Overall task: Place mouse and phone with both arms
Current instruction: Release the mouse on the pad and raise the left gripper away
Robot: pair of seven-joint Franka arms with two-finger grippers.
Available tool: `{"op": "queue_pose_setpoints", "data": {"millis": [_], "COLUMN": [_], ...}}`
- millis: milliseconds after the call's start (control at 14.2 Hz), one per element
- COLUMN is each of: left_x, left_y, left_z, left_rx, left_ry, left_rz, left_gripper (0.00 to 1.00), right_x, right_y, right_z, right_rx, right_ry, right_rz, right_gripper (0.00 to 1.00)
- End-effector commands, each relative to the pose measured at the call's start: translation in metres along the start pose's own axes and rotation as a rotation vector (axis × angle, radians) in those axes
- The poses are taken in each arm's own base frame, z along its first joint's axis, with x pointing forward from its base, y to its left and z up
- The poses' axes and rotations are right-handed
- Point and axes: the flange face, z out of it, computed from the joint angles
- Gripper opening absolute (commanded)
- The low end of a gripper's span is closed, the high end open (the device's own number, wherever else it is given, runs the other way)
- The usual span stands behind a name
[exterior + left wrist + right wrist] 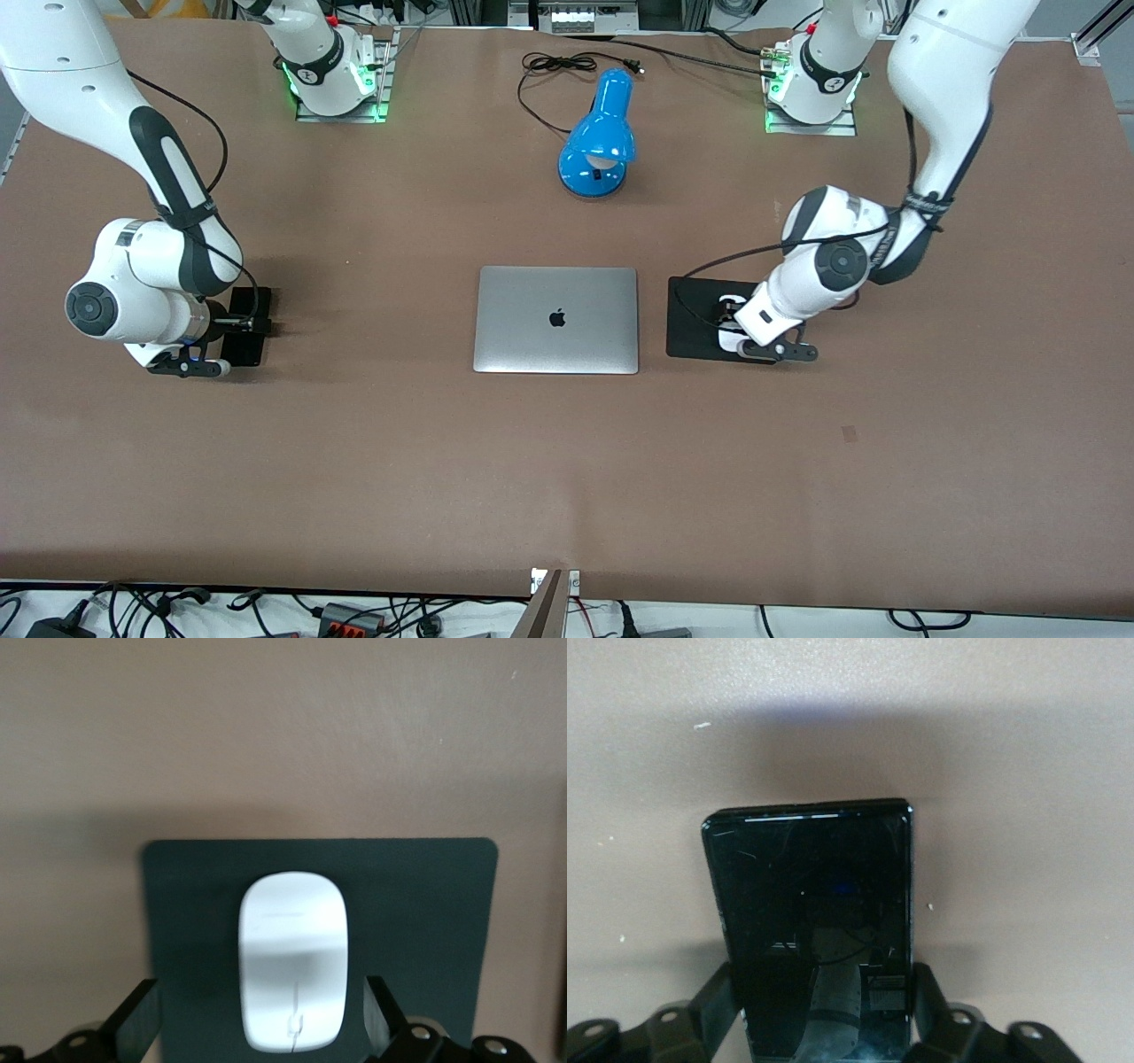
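The white mouse (730,339) lies on the black mouse pad (691,323), beside the laptop toward the left arm's end. My left gripper (728,321) is low over it and open. In the left wrist view the mouse (292,948) sits on the pad (416,930) between the fingers of the left gripper (261,1019), with a gap on each side. The black phone (252,350) is toward the right arm's end, at table height. My right gripper (241,324) is closing on the phone (811,895). In the right wrist view the right gripper (824,1005) has a finger beside each long edge.
A closed silver laptop (556,319) lies mid-table between the two grippers. A blue desk lamp (598,142) with a black cable (554,66) lies farther from the front camera than the laptop. Brown tabletop (567,470) spreads nearer the camera.
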Motion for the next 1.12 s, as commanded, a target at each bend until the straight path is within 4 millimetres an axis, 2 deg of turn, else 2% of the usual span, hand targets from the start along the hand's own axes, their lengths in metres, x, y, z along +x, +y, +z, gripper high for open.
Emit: {"op": "queue_pose_setpoints", "data": {"millis": [0,70,211,351,492,632,703,843,1054], "left_x": [0.024,0.033,0.047,0.055,0.060,0.060,0.061,0.061,0.054], "left_y": [-0.020,-0.036,-0.064,-0.093,-0.102,-0.111,-0.118,-0.140,-0.150], "left_z": [-0.064,-0.086,-0.124,-0.153,-0.180,-0.200,-0.217,-0.252,-0.269], "left_rx": [0.046,0.047,0.044,0.067,0.159,0.179,0.180,0.179,0.183], "left_ry": [-0.030,-0.039,-0.039,-0.021,0.004,0.002,0.007,0.022,0.007], "left_rz": [0.026,0.031,0.047,0.052,0.077,0.076,0.090,0.113,0.100], "left_gripper": [1.00,1.00,1.00,1.00,1.00,1.00,1.00,1.00,1.00], "right_x": [-0.003,-0.003,-0.002,0.000,0.002,0.010,0.015,0.015,0.003], "right_y": [0.001,0.002,0.001,-0.002,-0.011,-0.051,-0.073,-0.136,-0.217], "right_z": [0.004,0.004,-0.002,-0.022,-0.062,-0.097,-0.107,-0.112,-0.108], "right_rx": [-0.010,-0.010,-0.011,-0.015,-0.018,-0.032,-0.040,-0.048,-0.068], "right_ry": [-0.019,-0.019,-0.010,-0.009,0.004,0.017,0.029,0.047,0.056], "right_rz": [0.002,0.002,-0.006,-0.007,-0.017,-0.076,-0.107,-0.183,-0.116], "right_gripper": [0.47,0.35,0.21,0.20,0.19,0.18,0.18,0.18,0.18]}}
